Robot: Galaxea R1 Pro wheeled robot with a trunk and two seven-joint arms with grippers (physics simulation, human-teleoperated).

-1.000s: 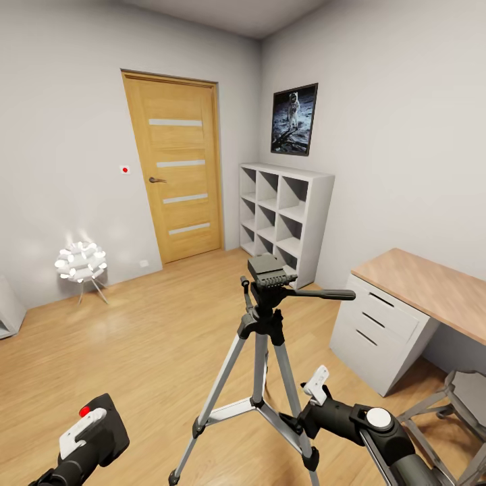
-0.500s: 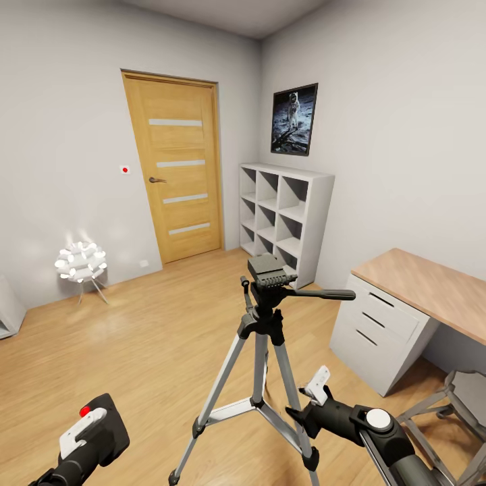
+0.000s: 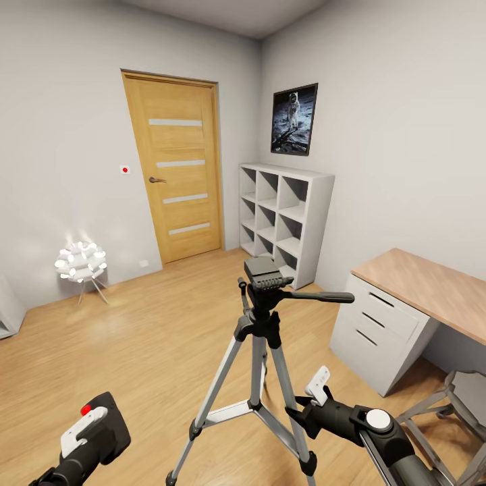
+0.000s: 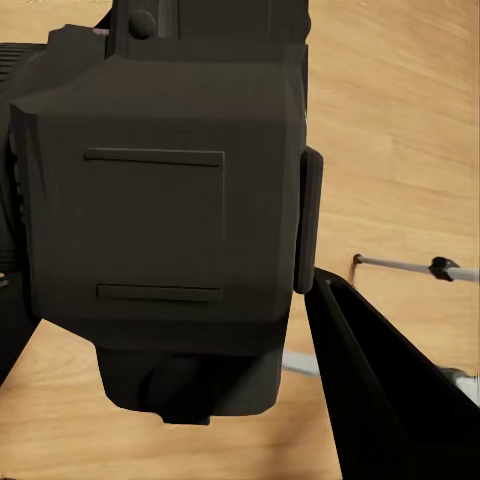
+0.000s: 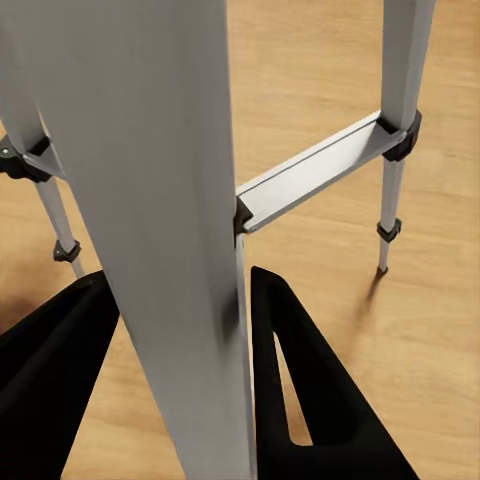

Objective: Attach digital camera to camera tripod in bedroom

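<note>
Head view: tripod (image 3: pixel 260 324) upright on the wood floor (image 3: pixel 148 337) at centre frame, top plate bare, long handle pointing toward frame right. Camera (image 3: pixel 111 425) low in the lower left corner, well apart from that plate, clamped in the left tool (image 3: pixel 84 435). Left wrist view: same camera (image 4: pixel 170 220) close up, a dark finger (image 4: pixel 380 390) alongside it.

Right tool (image 3: pixel 304 408) at a lower tripod leg, lower centre-right. Right wrist view: tripod (image 5: pixel 170 150) leg between both fingers (image 5: pixel 300 380), seemingly pinched, so closed on the leg.

Judged step: steadying the stand, camera not yet mounted. Next move likely to call for lifting the camera up over the plate, underside down, and lowering it squarely on.

Hard to make out: camera's lens, its underside mount, any plate screw; left tool partly cut off by the frame edge.
</note>
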